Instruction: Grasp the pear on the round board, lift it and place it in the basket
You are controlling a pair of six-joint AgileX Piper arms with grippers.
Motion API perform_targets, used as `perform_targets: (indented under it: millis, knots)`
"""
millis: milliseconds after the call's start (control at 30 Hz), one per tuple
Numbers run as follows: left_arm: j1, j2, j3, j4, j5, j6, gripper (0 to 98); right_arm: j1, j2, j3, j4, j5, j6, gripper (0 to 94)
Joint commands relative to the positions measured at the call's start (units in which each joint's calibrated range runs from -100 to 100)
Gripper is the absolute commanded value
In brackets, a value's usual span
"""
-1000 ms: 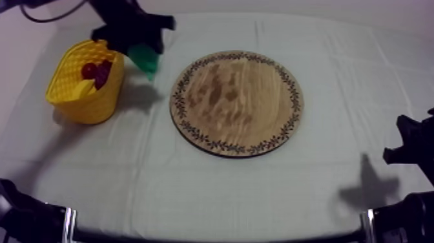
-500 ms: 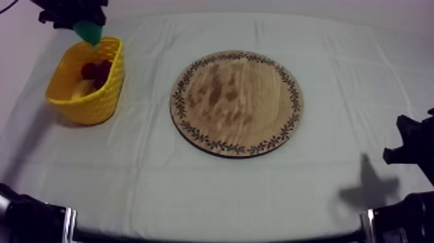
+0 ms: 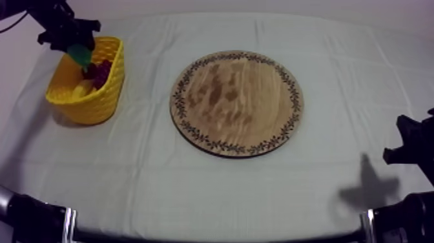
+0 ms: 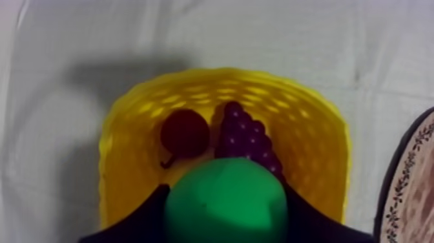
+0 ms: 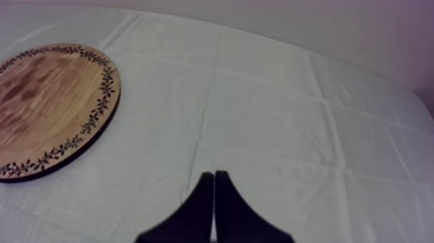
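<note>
Holding pear (image 4: 225,201) over yellow basket (image 3: 103,97) — my left gripper (image 3: 77,49) clamped round it, black fingers (image 4: 139,218) pressed on either side. Pear sits just above bunch of grapes (image 4: 245,139) and small red fruit (image 4: 185,132) lying inside basket. Wooden board (image 3: 236,102) beside basket, not touching. My right gripper (image 5: 214,178) high over cloth (image 5: 278,110) near board — fingers together in narrow wedge, gripping nothing.

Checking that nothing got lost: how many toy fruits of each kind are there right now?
pear: 1
bunch of grapes: 1
small red fruit: 1
banana: 1
Total: 4
</note>
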Motion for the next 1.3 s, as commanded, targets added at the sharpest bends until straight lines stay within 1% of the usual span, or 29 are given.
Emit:
perform_targets:
  millis: [0, 33, 100, 267, 367, 533, 633, 667, 733, 900, 967, 1067, 1133, 1200, 1267]
  knots:
    - [-0.35, 0.58, 0.02, -0.08, 0.03, -0.1, 36.5, -0.02, -0.05, 0.05, 0.02, 0.01, -0.01, 0.3]
    - [-0.51, 0.82, 0.01, -0.11, 0.05, -0.16, 37.0, -0.02, -0.05, 0.05, 0.02, 0.01, 0.01, 0.3]
    - [-0.89, 1.1, -0.45, 0.13, 0.6, -0.28, 41.5, -0.02, -0.05, 0.05, 0.02, 0.01, -0.01, 0.3]
    - [-1.6, 0.57, -2.9, 1.06, 4.26, -0.41, 61.0, -0.02, -0.05, 0.05, 0.02, 0.01, -0.02, 0.3]
    - [-1.73, -0.2, -3.63, 1.11, 5.15, -0.06, 69.1, -0.02, -0.05, 0.05, 0.02, 0.01, -0.02, 0.3]
    - [-1.93, -1.28, -3.71, 0.49, 5.01, 0.56, 78.3, -0.02, -0.05, 0.05, 0.02, 0.01, -0.02, 0.3]
    - [-2.16, -1.98, -3.2, 0.2, 4.38, 0.56, 80.1, -0.02, -0.05, 0.05, 0.02, 0.01, -0.02, 0.3]
    - [-2.26, -2.27, -2.94, 0.17, 4.12, 0.45, 79.0, -0.02, -0.05, 0.05, 0.02, 0.01, -0.02, 0.3]
    - [-2.42, -3.01, -2.27, 0.07, 3.33, 0.33, 73.8, -0.02, -0.05, 0.05, 0.02, 0.01, -0.02, 0.3]
    - [-2.89, -6.99, 0.39, 0.03, -0.04, -0.22, 53.3, -0.02, -0.05, 0.05, 0.02, 0.01, -0.02, 0.3]
    - [-2.98, -9.39, 1.44, 0.23, -1.31, -0.54, 43.0, -0.02, -0.05, 0.05, 0.02, 0.01, -0.02, 0.3]
    - [-3.06, -13.86, 3.18, 0.94, -3.14, -1.39, 20.5, -0.02, -0.05, 0.05, 0.02, 0.01, 0.01, 0.3]
    - [-3.2, -17.41, 4.86, 1.62, -4.64, -1.9, 10.1, -0.02, -0.05, 0.05, 0.02, 0.01, -0.01, 0.3]
    - [-3.4, -21.31, 7.06, 2.36, -6.11, -2.49, 5.0, -0.02, -0.05, 0.05, 0.02, 0.01, -0.01, 0.3]
    - [-3.64, -25.44, 9.72, 2.9, -7.92, -3.05, 2.4, -0.02, -0.05, 0.05, 0.02, 0.01, -0.02, 0.3]
